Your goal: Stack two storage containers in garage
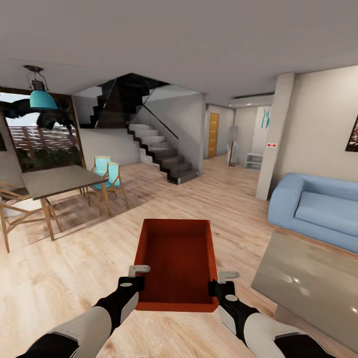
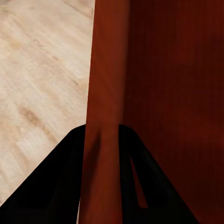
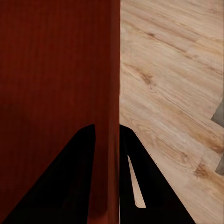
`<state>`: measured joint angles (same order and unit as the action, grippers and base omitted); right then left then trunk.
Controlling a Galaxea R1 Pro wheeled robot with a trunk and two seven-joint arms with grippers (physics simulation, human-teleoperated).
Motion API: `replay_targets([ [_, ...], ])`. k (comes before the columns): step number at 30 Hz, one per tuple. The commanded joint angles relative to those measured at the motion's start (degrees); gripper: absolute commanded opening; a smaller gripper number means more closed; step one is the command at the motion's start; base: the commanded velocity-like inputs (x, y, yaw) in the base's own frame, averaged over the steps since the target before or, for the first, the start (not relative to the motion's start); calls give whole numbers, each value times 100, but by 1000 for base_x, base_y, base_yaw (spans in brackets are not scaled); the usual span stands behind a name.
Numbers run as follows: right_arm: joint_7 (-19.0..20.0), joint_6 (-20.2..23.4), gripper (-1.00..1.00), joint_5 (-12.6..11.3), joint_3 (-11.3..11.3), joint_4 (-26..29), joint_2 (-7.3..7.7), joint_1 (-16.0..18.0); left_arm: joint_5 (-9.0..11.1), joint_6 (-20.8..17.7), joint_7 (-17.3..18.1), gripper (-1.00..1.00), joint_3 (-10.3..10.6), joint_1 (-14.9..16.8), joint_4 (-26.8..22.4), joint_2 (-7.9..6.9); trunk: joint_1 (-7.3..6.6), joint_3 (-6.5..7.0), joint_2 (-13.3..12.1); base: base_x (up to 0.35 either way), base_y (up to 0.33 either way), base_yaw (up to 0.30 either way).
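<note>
The left tool (image 1: pixel 135 278) is clamped on the left wall of the storage container (image 1: pixel 179 263), and the right tool (image 1: pixel 223 281) is clamped on its right wall. In each wrist view the thin orange-red wall runs between two dark fingers (image 2: pixel 56 186), one inside the bin and one outside. Gripping opposite walls near the close end seems meant to keep the lidless bin level and centred ahead of the trunk while it is carried.

The container hangs at lower centre of the head view, above the light wood-plank floor (image 1: pixel 89 258) of the living room. A blue sofa (image 1: pixel 318 209) sits at right, a glass coffee table (image 1: pixel 308 283) at lower right, a dining table (image 1: pixel 59 180) at left, and a staircase (image 1: pixel 159 149) beyond.
</note>
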<state>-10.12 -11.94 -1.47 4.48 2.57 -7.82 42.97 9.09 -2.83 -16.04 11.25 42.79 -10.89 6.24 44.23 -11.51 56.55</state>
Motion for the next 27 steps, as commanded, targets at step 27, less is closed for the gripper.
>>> replay_targets([
  [27, -42, -19, -100, -55, -132, -64, 0, 1, -83, 423, -136, -100, -341, 10, -27, -17, 1, -8, 6, 167, 0, 114],
])
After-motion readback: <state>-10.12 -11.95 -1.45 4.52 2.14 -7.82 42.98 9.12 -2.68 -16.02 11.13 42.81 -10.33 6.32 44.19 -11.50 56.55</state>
